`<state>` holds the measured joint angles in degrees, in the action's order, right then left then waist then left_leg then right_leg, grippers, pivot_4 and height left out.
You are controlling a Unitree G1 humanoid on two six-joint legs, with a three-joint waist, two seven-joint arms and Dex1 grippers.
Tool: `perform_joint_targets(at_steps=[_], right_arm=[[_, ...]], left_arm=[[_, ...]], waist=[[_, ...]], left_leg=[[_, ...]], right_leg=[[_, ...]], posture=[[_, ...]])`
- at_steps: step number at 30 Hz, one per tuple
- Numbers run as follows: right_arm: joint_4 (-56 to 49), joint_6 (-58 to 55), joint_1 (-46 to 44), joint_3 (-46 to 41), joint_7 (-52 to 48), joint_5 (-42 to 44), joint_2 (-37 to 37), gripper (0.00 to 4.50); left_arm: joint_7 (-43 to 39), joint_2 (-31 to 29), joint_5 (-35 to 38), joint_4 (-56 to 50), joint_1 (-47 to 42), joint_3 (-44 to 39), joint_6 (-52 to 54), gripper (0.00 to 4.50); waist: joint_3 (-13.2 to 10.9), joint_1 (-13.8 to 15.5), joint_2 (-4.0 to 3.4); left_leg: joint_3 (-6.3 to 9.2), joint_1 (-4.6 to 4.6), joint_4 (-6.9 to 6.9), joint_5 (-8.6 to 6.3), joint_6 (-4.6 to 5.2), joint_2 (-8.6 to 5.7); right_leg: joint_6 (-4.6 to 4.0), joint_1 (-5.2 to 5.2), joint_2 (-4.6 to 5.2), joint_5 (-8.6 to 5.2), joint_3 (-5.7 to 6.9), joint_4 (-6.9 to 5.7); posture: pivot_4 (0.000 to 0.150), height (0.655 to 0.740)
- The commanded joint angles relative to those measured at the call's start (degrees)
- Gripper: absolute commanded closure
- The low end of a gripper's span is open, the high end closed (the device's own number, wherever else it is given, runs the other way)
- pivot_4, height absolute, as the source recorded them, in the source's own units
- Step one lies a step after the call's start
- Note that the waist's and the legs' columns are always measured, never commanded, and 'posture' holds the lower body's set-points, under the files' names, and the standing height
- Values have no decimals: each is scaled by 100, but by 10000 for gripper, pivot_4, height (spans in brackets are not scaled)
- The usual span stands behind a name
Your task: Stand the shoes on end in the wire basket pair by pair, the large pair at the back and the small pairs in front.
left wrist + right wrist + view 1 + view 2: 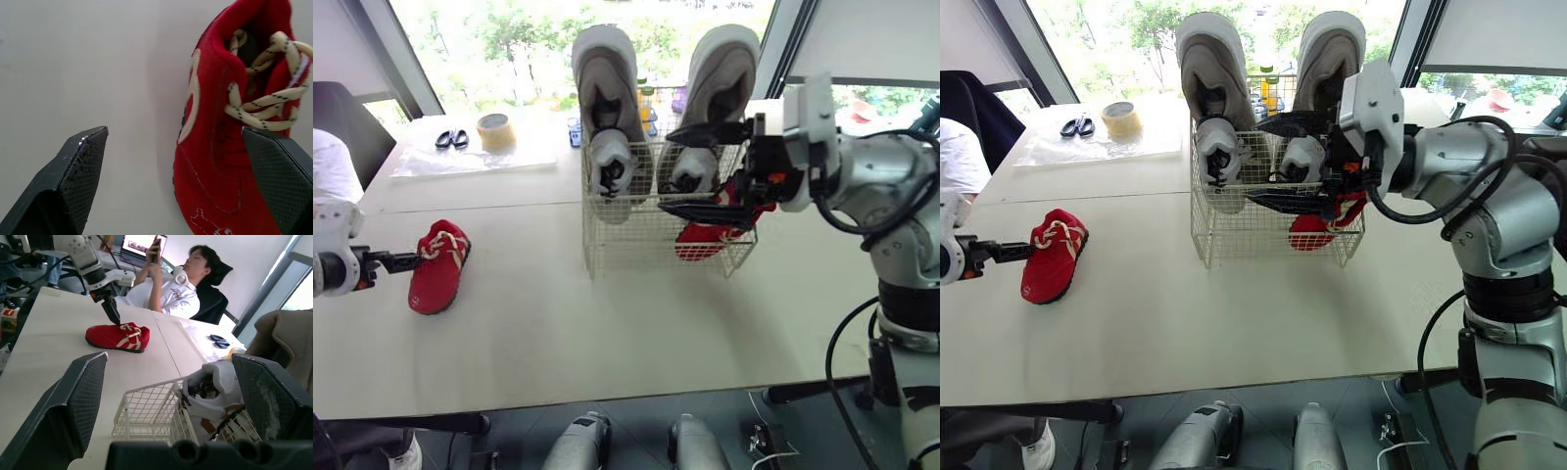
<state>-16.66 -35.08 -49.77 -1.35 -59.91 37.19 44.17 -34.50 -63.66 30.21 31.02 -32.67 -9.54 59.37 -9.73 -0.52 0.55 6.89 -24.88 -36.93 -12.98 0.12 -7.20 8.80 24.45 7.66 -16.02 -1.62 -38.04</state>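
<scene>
The wire basket holds the large grey sneakers on end at its back and a small red shoe front right. The right gripper hovers there, fingers apart. Well left of the basket lies another red shoe, with the left gripper spread at its collar.

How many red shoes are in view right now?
2. One red shoe lies on the table by the left gripper; a second red shoe is in the wire basket's front, behind the right gripper. More may be hidden.

Left jaws spread wide: one over the red shoe beside its cream laces, the other over bare tabletop
</scene>
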Motion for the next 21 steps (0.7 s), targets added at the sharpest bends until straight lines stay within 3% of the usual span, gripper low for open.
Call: perform_joint_targets(at_steps=[1, 11, 14, 21], right_arm=[[-306, -142, 9, -310, 116, 165, 151, 1200], [-812, -673, 216, -548, 543, 414, 342, 1200], [-879, -757, 185, -534, 651, 428, 372, 0], [-922, -739, 214, -434, 769, 333, 378, 0]], left_arm=[[-19, 311, -507, 625, -307, 167, -606, 0], [-185, 1437, -1522, 2757, -1428, 378, -2167, 0], [-313, 1567, -1814, 3122, -1564, 500, -2424, 8755], [-789, 1532, -1920, 3215, -2044, 398, -2507, 42761]], waist=[[1, -3, 0], [13, 190, -14], [19, 288, -18], [49, 275, -59]], left_leg=[[0, 0, 0, -2, 4, 0], [14, 11, -13, -2, 6, -5], [18, 49, -11, -3, 6, -7], [32, 61, -2, -2, 5, -2]], right_leg=[[0, -1, 0, 0, 0, -1], [-2, -5, 4, 2, 18, -8], [-2, -39, 5, 2, 20, -5], [-4, -50, -3, 1, 27, -13]], posture=[[1500, 7400], [1500, 7400], [1500, 7400], [1500, 7400]])
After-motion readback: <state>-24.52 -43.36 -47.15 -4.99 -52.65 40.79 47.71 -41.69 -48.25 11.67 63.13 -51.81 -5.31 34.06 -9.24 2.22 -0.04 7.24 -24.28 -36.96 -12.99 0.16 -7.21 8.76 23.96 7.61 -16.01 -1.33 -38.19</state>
